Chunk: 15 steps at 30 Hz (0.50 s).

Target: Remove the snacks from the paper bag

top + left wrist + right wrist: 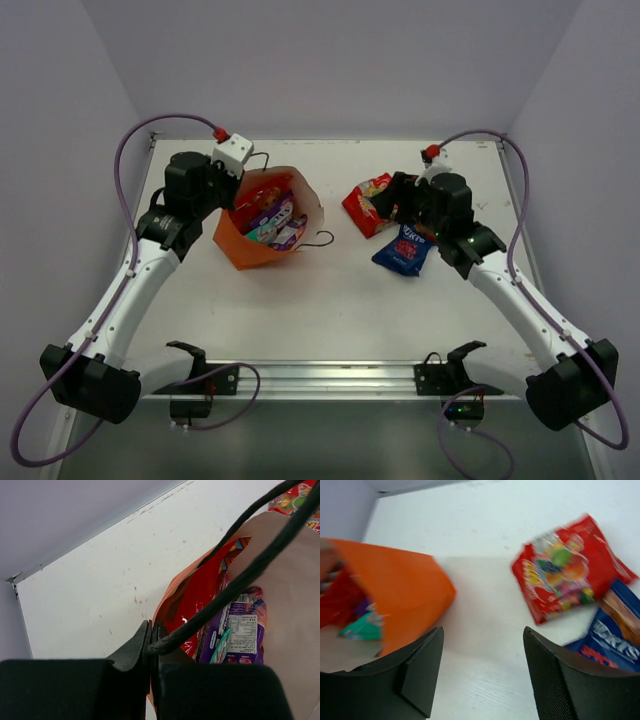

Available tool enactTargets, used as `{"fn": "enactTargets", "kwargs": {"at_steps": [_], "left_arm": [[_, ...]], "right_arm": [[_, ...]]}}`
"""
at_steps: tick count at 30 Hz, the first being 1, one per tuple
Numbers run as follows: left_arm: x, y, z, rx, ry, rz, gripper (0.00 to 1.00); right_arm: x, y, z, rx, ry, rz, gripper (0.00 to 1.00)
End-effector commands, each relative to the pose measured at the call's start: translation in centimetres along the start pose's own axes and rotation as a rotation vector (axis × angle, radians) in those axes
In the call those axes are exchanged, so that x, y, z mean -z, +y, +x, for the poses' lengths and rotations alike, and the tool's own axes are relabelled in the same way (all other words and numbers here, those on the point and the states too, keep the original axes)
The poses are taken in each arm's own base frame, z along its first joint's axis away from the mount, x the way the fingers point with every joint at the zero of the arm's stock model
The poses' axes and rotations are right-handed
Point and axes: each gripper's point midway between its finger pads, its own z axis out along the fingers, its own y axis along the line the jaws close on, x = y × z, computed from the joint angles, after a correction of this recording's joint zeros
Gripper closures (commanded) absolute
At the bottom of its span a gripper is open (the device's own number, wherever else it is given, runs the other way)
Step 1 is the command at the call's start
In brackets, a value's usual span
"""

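The orange paper bag (245, 245) stands upright at the table's left, mouth open. Red, purple and teal snacks (272, 215) sit inside it. My left gripper (238, 185) is shut on the bag's rim by a dark loop handle (240, 575). The left wrist view shows the pinch (151, 641) beside a red packet (200, 595) and a purple packet (242, 630). A red candy-print packet (367, 205) and a blue packet (405, 250) lie on the table at right. My right gripper (393, 200) is open and empty (483, 630), above the red packet (570, 570).
The white table (330, 310) has raised edges at the back and sides. The bag's second handle (318, 240) sticks out loose toward the middle. A metal rail (320, 375) with the arm bases runs along the near edge.
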Motion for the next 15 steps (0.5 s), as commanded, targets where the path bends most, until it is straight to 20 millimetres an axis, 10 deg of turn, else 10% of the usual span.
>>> {"fn": "enactTargets", "kwargs": {"at_steps": [1,5,15], "left_arm": [[2.4,0.8,-9.7,-0.074,-0.313,0.011,1.00],[2.5,-0.9,-8.8,-0.080,-0.316,0.093,1.00],[2.7,-3.1,-6.1,-0.073,-0.289,0.175,1.00]], "right_arm": [[3.6,8.0,-5.2,0.213,-0.168,-0.297,0.33],[5.2,15.9,-3.8,0.396,-0.183,-0.542,0.37],[2.5,23.4,5.8,0.640,-0.050,-0.699,0.50]]}}
